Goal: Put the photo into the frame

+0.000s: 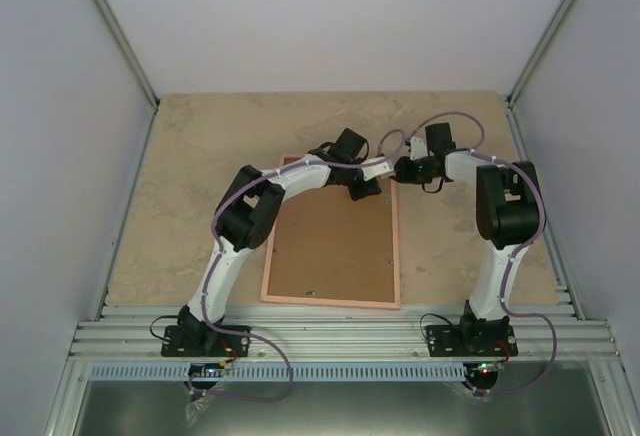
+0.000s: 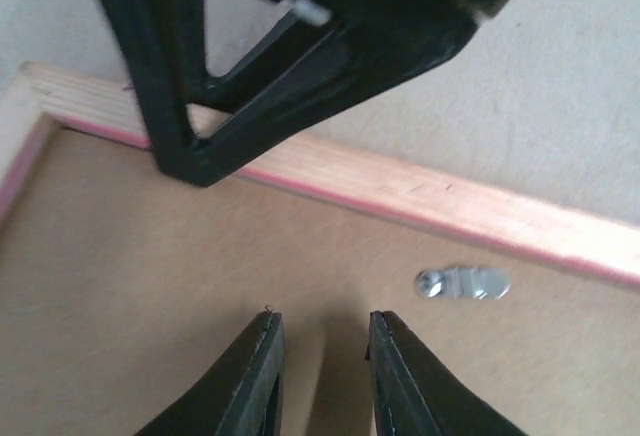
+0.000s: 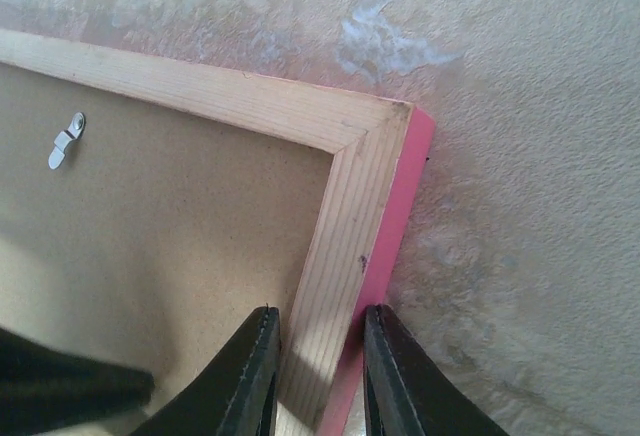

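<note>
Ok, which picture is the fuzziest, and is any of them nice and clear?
Left wrist view: fuzziest; the right arm right by the lens is a soft black shape, and the metal clip is smeared. Right wrist view: clearest, with crisp wood grain on the frame. Top view: soft, even light, no glare.

The frame (image 1: 330,303) is lying flat on the surface (image 1: 190,156), reaching to its near edge, with the backing board (image 1: 330,246) sitting inside its rails. The left hand (image 1: 365,188) is hanging over the board by the far rail, a metal clip (image 2: 462,283) lying just beside it. The right hand (image 1: 405,171) is straddling the frame's right rail near the far-right corner.
</note>
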Robot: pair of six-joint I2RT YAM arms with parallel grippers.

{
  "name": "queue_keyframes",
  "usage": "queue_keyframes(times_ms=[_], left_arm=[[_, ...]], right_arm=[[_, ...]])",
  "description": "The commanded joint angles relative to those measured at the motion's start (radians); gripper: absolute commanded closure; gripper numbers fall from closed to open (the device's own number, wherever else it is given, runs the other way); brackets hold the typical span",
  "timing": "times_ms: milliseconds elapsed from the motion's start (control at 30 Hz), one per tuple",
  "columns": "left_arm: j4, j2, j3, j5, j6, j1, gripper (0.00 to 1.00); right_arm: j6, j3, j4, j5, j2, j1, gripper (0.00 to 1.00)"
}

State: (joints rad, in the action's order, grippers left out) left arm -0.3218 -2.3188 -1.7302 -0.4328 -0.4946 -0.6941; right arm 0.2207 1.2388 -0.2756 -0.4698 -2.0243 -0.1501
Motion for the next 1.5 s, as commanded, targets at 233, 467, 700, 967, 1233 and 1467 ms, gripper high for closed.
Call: queue_keyframes(times_ms=[233,467,700,967,1233,1467], left_arm=[[-0.13,0.005,-0.037,-0.095,-0.316,0.009,0.72],[-0.161,-0.045,-0.066,-0.005,-0.349,-0.051,0.73],[-0.108,-0.085,-0.069,0.098,-0.261,-0.064,0.8],[-0.013,-0.102,-0.061,0.231,-0.125,-0.062,0.9],[0.0,-0.109,-0.059,0.269,-0.046,-0.058,0.96],[0.006,-0.119,-0.075,0.301,0.051,-0.026,0.97]], right_arm=[[-0.039,-0.066,-0.168,0.016,-0.08,-0.023,0.99],[-0.031,-0.064,-0.168,0.022,-0.086,-0.022,1.0],[-0.029,-0.074,-0.164,0.024,-0.079,-0.022,0.99],[-0.025,-0.091,-0.155,0.022,-0.067,-0.022,0.99],[-0.022,-0.098,-0.151,0.023,-0.06,-0.022,1.0],[-0.014,-0.073,-0.155,0.021,-0.071,-0.022,0.99]])
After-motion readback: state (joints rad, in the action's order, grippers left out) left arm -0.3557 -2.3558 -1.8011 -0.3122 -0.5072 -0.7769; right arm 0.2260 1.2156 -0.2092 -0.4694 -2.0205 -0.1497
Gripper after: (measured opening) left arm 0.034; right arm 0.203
